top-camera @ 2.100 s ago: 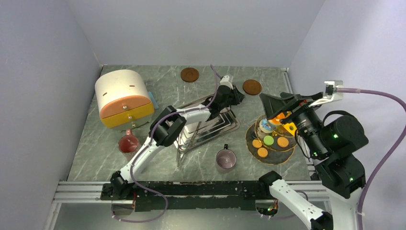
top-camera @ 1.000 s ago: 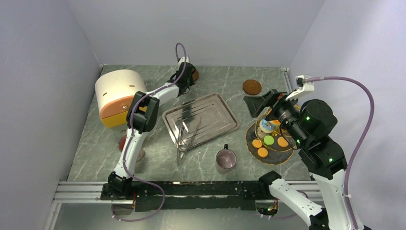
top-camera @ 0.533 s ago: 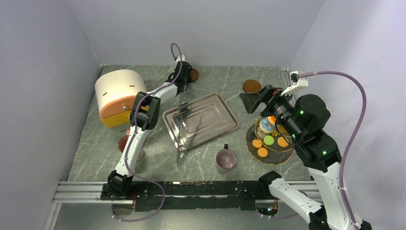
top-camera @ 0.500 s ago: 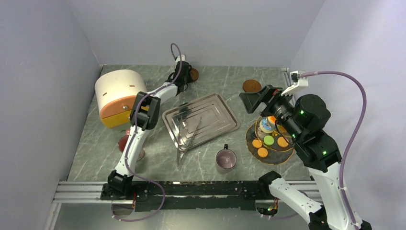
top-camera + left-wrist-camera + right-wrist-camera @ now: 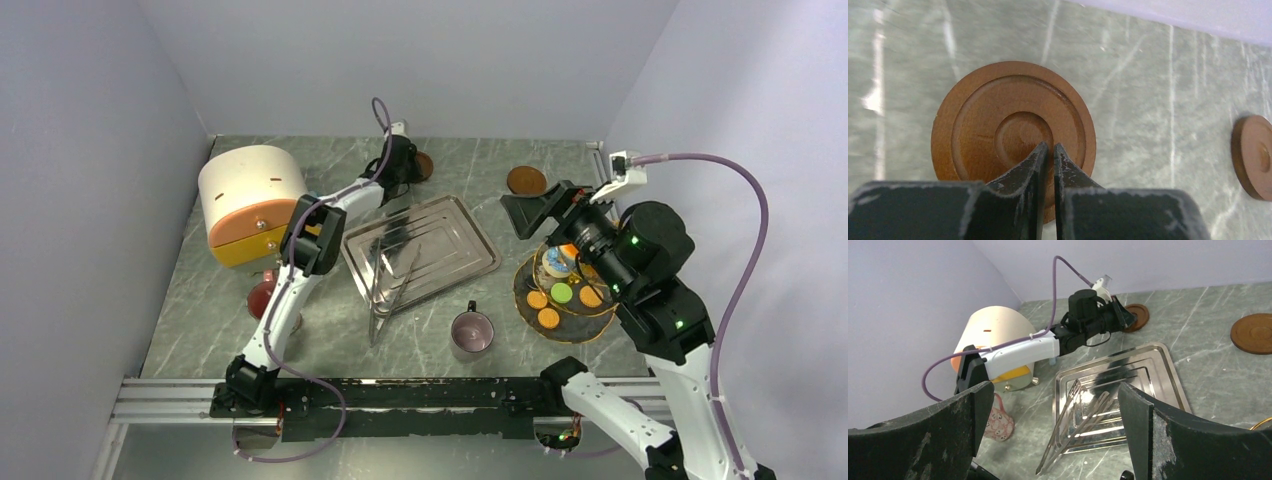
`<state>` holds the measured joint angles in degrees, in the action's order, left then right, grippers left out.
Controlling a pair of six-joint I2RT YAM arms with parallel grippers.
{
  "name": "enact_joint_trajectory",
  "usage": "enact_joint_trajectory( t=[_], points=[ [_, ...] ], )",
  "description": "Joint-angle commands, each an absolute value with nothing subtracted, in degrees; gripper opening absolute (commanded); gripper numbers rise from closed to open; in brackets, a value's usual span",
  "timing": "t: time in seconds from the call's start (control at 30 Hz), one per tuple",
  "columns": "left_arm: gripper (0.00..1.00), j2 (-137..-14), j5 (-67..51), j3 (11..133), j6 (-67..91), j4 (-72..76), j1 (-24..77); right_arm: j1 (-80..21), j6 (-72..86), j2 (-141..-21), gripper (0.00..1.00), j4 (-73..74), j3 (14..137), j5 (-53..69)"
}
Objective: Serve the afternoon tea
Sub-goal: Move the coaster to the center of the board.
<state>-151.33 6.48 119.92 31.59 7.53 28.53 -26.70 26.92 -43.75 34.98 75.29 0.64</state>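
Note:
The pinkish metallic mug stands upright near the front of the table. Round treats, among them a green one and orange ones, lie on a dark plate with a gold rim at the right. My right gripper hangs open above that plate's far side; in the right wrist view its jaws are wide apart and hold nothing. My left gripper is at the back of the table, its tips nearly together over the centre of a brown round coaster, with nothing between them.
A steel tray with metal tongs leaning over its front rim sits mid-table. A second brown coaster lies at the back right. A cream and orange box with a yellow drawer and a patterned pink cup stand at the left.
My left arm swung from the tray to the back coaster, and gripper and coaster have shifted right together. A thin slit has appeared between its jaws. The right arm has lowered and barely moves now.

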Motion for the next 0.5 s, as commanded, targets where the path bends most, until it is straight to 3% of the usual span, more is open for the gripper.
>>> enact_joint_trajectory(
  t=[0.0, 0.47],
  points=[
    [0.15, -153.6, 3.1, 118.8, 33.2, 5.0, 32.0, -26.6, 26.3, -42.3, 0.99, 35.1, 76.1, 0.6],
    [0.23, -148.9, -4.8, 121.7, 34.9, 9.4, 35.6, -26.6, 26.6, -44.3, 1.0, 38.9, 78.2, -1.0]
  ],
)
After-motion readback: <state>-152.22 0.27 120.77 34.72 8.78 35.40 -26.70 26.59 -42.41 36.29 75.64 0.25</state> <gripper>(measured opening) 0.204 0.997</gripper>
